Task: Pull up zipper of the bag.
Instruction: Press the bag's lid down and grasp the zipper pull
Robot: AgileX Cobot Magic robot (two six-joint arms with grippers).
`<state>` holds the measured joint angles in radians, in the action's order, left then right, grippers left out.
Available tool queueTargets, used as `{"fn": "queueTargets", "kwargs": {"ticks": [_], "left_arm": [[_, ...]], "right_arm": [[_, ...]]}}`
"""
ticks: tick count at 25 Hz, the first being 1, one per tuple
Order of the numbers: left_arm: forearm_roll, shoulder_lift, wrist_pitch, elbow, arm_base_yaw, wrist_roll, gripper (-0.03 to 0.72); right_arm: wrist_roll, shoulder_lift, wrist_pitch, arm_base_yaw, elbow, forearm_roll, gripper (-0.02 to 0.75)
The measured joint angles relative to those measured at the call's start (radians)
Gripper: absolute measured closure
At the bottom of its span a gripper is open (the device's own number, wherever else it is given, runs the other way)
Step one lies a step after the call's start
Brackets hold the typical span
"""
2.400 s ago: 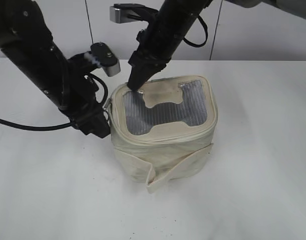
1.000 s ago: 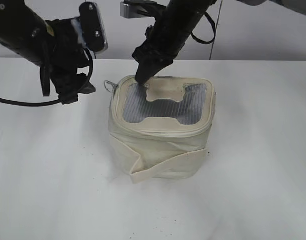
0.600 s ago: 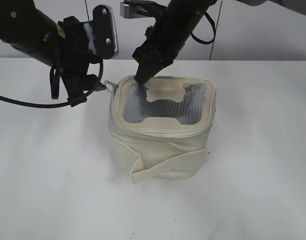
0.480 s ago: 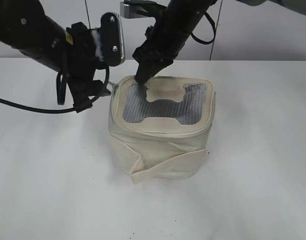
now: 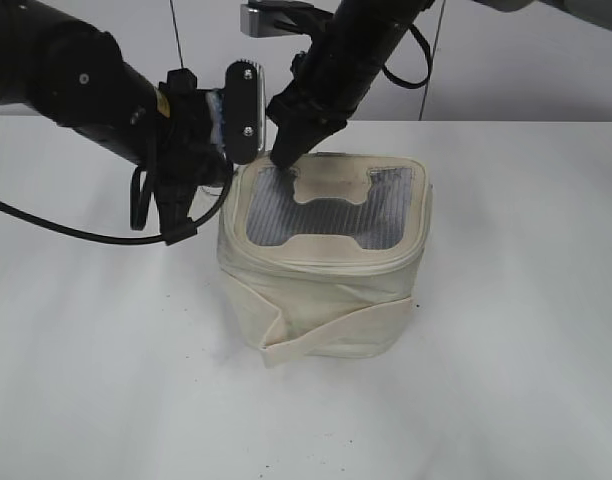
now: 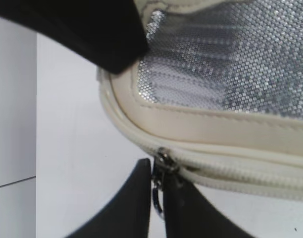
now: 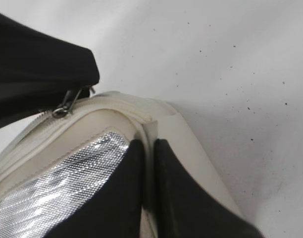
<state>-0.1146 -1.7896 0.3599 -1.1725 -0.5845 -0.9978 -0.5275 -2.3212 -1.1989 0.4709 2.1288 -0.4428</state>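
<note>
The cream-white bag (image 5: 326, 290) stands mid-table, its grey ribbed lid window (image 5: 326, 215) facing up and the strap band (image 5: 331, 335) round its side. The zipper line (image 5: 326, 262) runs under the lid rim. My left gripper (image 5: 226, 172) is at the bag's back-left corner. In the left wrist view it (image 6: 159, 171) is shut on the silver ring pull (image 6: 157, 198) just below the slider (image 6: 164, 157). My right gripper (image 5: 283, 157) is shut, its tips pinching the lid's back-left edge (image 7: 149, 146). The slider also shows in the right wrist view (image 7: 62, 110).
The white table (image 5: 506, 350) stretches all round the bag. A black cable (image 5: 46, 225) from the left arm loops over the table at the left. A grey wall stands behind the table.
My left arm has moved back from the bag's left side to the bag's back-left corner and closed on the ring pull. The right gripper has stayed on the lid.
</note>
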Motion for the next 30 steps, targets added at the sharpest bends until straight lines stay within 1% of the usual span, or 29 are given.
{"fn": "queueTargets", "kwargs": {"ticks": [1, 4, 8, 15, 19, 26, 30], "left_arm": [[0.000, 0.000, 0.000, 0.000, 0.000, 0.000, 0.663], [0.009, 0.000, 0.009, 0.000, -0.001, 0.000, 0.680], [0.050, 0.000, 0.035, 0.000, -0.001, 0.020, 0.680], [0.075, 0.021, 0.125, -0.001, -0.001, 0.142, 0.682], [0.115, 0.032, 0.199, -0.003, -0.001, 0.159, 0.682], [0.210, 0.039, 0.328, -0.011, 0.001, 0.194, 0.683], [0.272, 0.044, 0.419, -0.015, 0.002, 0.248, 0.683]], "right_arm": [[0.000, 0.000, 0.000, 0.000, 0.000, 0.000, 0.701], [-0.002, 0.000, -0.001, 0.000, 0.000, 0.000, 0.701], [-0.004, 0.000, -0.006, 0.000, 0.000, -0.003, 0.701], [-0.003, 0.000, -0.011, 0.002, 0.000, -0.011, 0.701], [0.013, 0.000, -0.006, 0.004, 0.000, -0.001, 0.701], [0.038, 0.000, -0.003, 0.006, 0.000, 0.000, 0.701], [0.043, 0.000, -0.007, 0.006, 0.000, -0.002, 0.701]]}}
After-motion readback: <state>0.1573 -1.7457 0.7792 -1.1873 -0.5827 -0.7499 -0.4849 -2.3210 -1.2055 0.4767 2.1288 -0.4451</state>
